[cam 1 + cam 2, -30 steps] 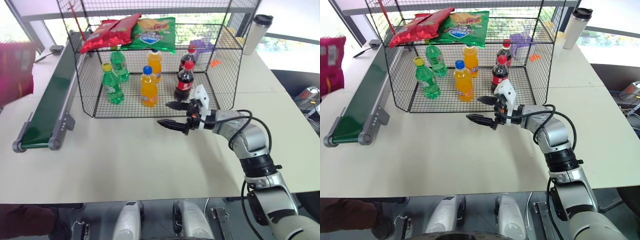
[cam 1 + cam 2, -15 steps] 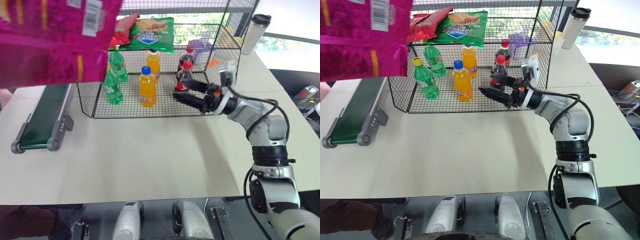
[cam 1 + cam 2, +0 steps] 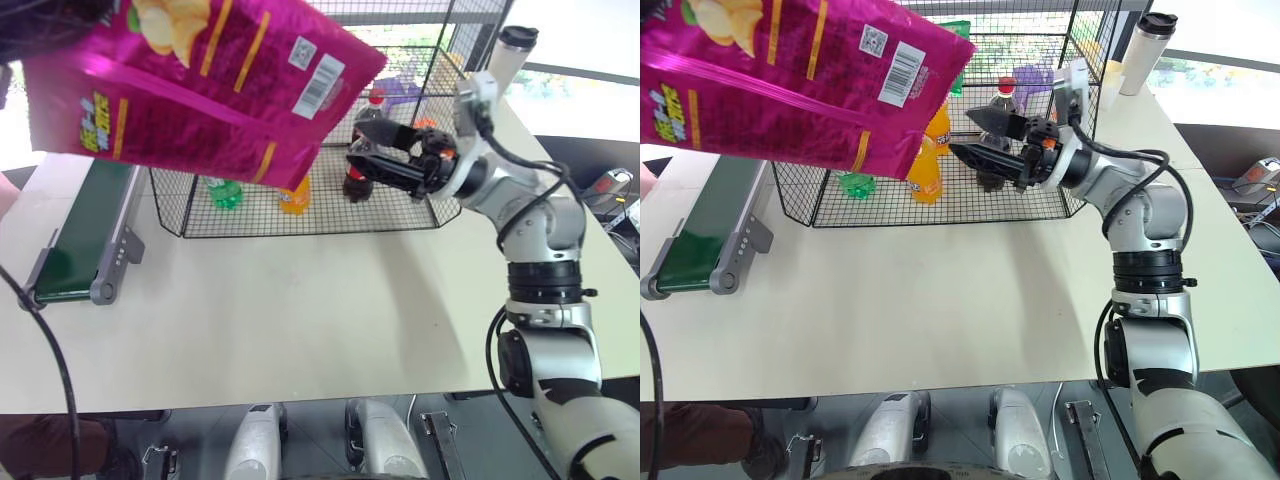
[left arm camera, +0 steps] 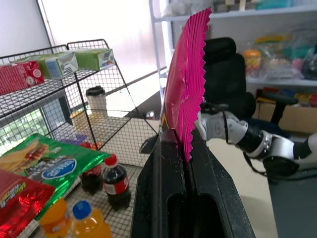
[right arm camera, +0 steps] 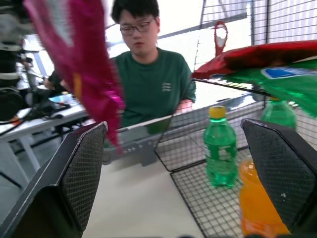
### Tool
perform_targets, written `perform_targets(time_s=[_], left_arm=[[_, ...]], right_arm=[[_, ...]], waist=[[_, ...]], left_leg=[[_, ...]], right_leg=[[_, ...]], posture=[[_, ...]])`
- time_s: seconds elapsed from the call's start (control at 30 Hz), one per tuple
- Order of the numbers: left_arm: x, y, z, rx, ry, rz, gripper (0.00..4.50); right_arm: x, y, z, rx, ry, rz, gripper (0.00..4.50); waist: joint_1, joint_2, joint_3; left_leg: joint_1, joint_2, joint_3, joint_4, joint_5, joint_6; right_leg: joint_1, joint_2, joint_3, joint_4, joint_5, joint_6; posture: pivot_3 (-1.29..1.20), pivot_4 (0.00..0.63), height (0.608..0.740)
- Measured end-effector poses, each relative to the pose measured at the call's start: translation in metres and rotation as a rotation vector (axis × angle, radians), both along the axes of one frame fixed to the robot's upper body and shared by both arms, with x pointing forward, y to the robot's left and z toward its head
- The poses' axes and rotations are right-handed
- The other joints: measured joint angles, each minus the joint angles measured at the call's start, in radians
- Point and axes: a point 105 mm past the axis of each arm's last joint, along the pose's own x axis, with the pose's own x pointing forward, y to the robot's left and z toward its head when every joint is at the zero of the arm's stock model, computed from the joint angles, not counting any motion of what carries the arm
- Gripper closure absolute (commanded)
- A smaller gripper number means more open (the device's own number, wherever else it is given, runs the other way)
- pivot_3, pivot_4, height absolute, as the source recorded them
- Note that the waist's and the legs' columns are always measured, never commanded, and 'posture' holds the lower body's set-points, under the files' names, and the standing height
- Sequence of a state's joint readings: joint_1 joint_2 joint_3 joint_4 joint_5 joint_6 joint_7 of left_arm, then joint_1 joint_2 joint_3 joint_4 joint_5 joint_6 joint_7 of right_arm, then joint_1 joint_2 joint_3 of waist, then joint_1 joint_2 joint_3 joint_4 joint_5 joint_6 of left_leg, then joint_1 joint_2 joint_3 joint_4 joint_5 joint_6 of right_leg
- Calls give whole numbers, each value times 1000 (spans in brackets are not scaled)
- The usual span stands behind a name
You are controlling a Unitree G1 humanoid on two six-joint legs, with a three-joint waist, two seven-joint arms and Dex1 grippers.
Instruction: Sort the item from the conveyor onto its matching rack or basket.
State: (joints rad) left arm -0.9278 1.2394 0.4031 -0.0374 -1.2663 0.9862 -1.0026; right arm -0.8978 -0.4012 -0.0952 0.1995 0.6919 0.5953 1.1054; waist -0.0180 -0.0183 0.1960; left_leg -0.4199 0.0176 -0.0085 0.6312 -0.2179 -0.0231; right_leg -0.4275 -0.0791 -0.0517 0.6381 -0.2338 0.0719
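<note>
Bag (image 3: 200, 90), magenta-pink with yellow stripes and a white barcode, hangs high at about 10 o'clock in my head view, above the near end of the conveyor (image 3: 85, 240) and the front left corner of the wire rack (image 3: 300, 215). My left gripper (image 4: 181, 148) pinches the bag's serrated edge, its two black fingers pressed together on the foil; the wrist view shows the bag standing up edge-on from between them. My right gripper (image 3: 365, 150) sits at about 1 o'clock, fingers spread wide and holding nothing, pointing left toward the bag, level with the rack's front right side. One mesh-faced fingertip (image 5: 74, 173) frames each side of the right wrist view, with the bag hanging between them farther off. On the rack's lower level stand a green bottle (image 5: 220, 148), an orange bottle (image 3: 928, 165) and a cola bottle (image 4: 116, 186). On its upper level lie a green chip bag (image 4: 49, 166) and a red chip bag (image 4: 15, 201). A steel tumbler (image 3: 1140, 50) stands on the white table (image 3: 300, 320) at 1 o'clock beyond the rack. A person in a green shirt (image 5: 153, 84) sits behind the conveyor.
</note>
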Motion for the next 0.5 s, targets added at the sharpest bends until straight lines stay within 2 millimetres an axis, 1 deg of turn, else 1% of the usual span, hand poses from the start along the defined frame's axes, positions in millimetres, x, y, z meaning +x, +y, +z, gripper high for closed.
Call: perform_targets(time_s=[0.1, 0.17, 0.2, 0.33, 0.43, 0.47, 0.5], left_arm=[[6, -1, -3, -3, 8, -13, 4490], [8, 1, -4, -1, 14, -12, 4500], [9, 2, -5, -2, 16, -9, 4500], [13, 5, -8, -2, 27, 0, 4500], [17, 6, -13, -1, 43, 13, 4500], [18, 7, -14, 1, 48, 21, 4500], [20, 8, -16, 2, 53, 29, 4500]], right_arm=[[-1, 17, 2, 34, 3, 54, 0], [-3, 26, 6, 63, 6, 94, 515], [-4, 29, 8, 72, 3, 108, 687], [-12, 39, 24, 127, -5, 182, 2651], [-13, 40, 24, 130, 12, 194, 4158], [-15, 40, 23, 130, 15, 197, 4429], [-17, 41, 23, 128, 20, 203, 4429]], waist=[[0, 0, 0], [1, 0, 0], [1, 0, 0], [4, 0, 0], [5, 0, 0], [5, 0, 0], [5, 0, 0]], left_leg=[[0, 0, 0, 0, 0, 0], [0, 0, 0, 0, 0, 0], [0, 0, 0, 1, 0, 0], [0, -1, -1, 2, 0, 0], [0, -1, -1, 2, 0, 0], [0, -1, -1, 2, 0, 0], [0, -1, -1, 2, 0, 0]], right_leg=[[-1, 0, 1, 3, 0, 0], [-1, 0, 1, 4, 0, 0], [-2, 0, 1, 5, 0, 0], [-2, 0, 1, 8, 0, 0], [-2, 0, 1, 8, 0, 0], [-2, 0, 2, 8, 0, 0], [-2, 0, 2, 8, 0, 0]], posture=[[0, 150, 740], [0, 150, 740], [0, 150, 740], [0, 150, 740], [0, 150, 740], [0, 150, 740], [0, 150, 740]])
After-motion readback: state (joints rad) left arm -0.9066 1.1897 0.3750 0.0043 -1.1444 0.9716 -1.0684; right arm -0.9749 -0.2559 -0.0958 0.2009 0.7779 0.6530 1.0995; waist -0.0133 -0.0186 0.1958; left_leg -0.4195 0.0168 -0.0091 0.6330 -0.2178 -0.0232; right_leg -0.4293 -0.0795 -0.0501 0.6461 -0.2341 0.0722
